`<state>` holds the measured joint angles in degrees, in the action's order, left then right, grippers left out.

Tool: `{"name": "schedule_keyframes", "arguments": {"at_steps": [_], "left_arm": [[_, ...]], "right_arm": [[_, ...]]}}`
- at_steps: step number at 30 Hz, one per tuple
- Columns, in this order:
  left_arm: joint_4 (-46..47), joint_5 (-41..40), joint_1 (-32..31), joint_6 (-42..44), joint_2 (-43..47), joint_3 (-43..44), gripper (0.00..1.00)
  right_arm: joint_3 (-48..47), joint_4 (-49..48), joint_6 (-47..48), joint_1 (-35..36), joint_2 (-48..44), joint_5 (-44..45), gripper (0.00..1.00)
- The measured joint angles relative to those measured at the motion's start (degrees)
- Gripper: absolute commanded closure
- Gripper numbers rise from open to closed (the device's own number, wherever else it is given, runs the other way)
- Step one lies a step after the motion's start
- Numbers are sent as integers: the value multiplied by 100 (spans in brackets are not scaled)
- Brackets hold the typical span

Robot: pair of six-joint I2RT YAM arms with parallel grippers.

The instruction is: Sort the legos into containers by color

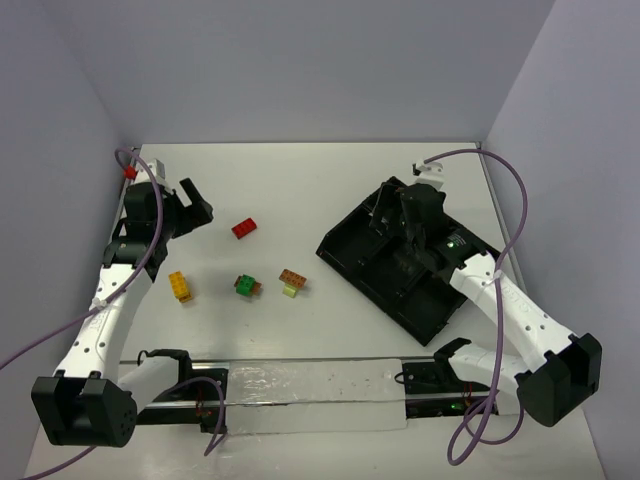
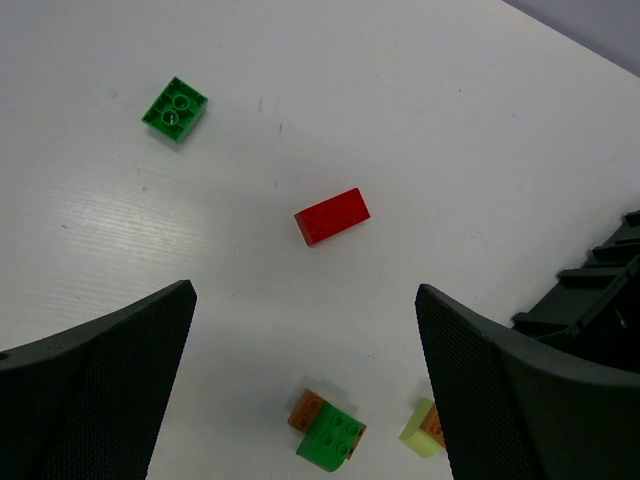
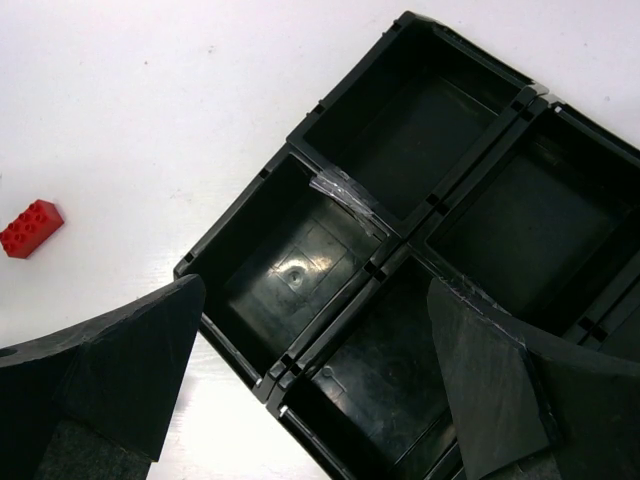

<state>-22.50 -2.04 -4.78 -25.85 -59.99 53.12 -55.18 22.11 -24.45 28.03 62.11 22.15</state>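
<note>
Left fingers (image 2: 100,390) are spread wide with nothing between them, hanging above the white table (image 2: 450,130). From the left wrist, the red brick (image 2: 332,216) lies flat on the table ahead of the fingers, roughly midway across the gap between them and well clear of both. A single green brick (image 2: 175,109) sits farther out, beyond the finger on the left of that view. Close in, at the bottom edge, a green brick stacked on an orange-brown one (image 2: 328,435) lies between the two fingers. A pale yellow-green and orange-brown pair (image 2: 420,432) lies just beside the finger on the right, which partly hides it.

Right fingers (image 3: 110,370) are likewise parted and hold nothing. They hang over the black divided tray (image 3: 240,205), with its compartments showing between them. The red brick shows at the left edge of the right wrist view, on bare table, apart from the tray and outside the fingers.

From above, the loose bricks sit on the left half of the table and the tray on the right, turned at an angle. The red brick is farther from the arm bases than most. Nearer them lies a rough row — a yellow brick (image 1: 180,286), then the green stack, then the pale yellow-green pair. All of these are outside the tray.
</note>
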Motion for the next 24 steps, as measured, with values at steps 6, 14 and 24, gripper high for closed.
{"name": "schedule_keyframes", "arguments": {"at_steps": [6, 14, 24], "left_arm": [[-98, -66, -2, 72, -68, 44, 1], [-245, -388, -830, 332, -954, 594, 3], [-616, -1200, -1820, 1024, -3351, 2017, 7]], "right_arm": [[0, -2, -13, 11, -9, -83, 0], [0, 5, 9, 22, -54, -256, 0], [0, 20, 11, 22, -308, -253, 0]]}}
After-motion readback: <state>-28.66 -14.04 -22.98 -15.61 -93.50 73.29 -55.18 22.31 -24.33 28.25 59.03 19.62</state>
